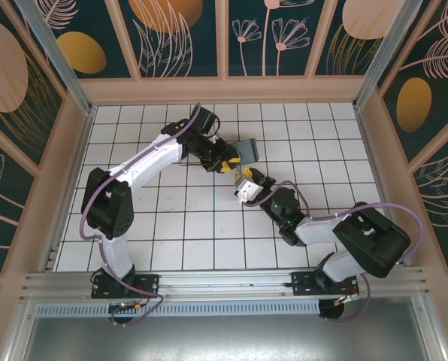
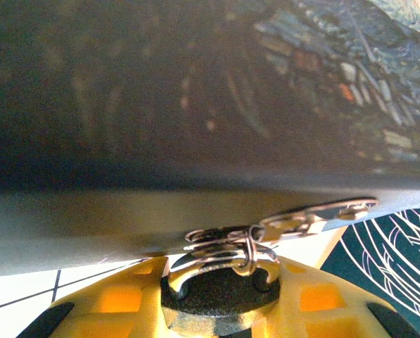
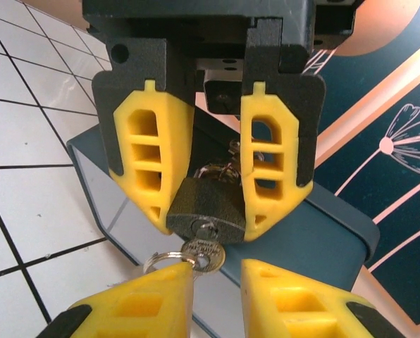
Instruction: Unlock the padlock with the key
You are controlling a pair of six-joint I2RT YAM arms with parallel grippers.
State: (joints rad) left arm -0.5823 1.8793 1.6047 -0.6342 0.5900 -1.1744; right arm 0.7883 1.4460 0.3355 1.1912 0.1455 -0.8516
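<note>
A: Where's the padlock [image 3: 206, 208]?
B: Centre of the right wrist view, keyhole end facing the cam. The left gripper [image 3: 210, 220] is clenched on its dark body from both sides, prob. so the body can't twist when the key turns.
A: And the key [image 3: 203, 255]?
B: Looks seated in the keyhole, head sticking out just below the body. The key ring [image 3: 157, 260] hangs off to the lower left.
A: Right gripper [image 3: 217, 273] got it?
B: Not as far as the pics show. Its fingers [image 3: 139, 303] stand apart at the bottom edge, w/ the key head just above the gap. The head may brush the tip on the frame's left, but the other tip is clear of it. So released, lined up for a pinch.
A: Shackle?
B: Left wrist view, lower centre. The silvery shackle [image 2: 220, 257] is threaded thru a metal hasp at the edge of the box [image 3: 323, 232]. The lock's tethered there, which is why both arms meet at the box, mid tabletop [image 1: 171, 226] in the top view.
A: Next?
B: Likely close on the key head & rotate. The risk is the lock slipping in the left gripper.
</note>
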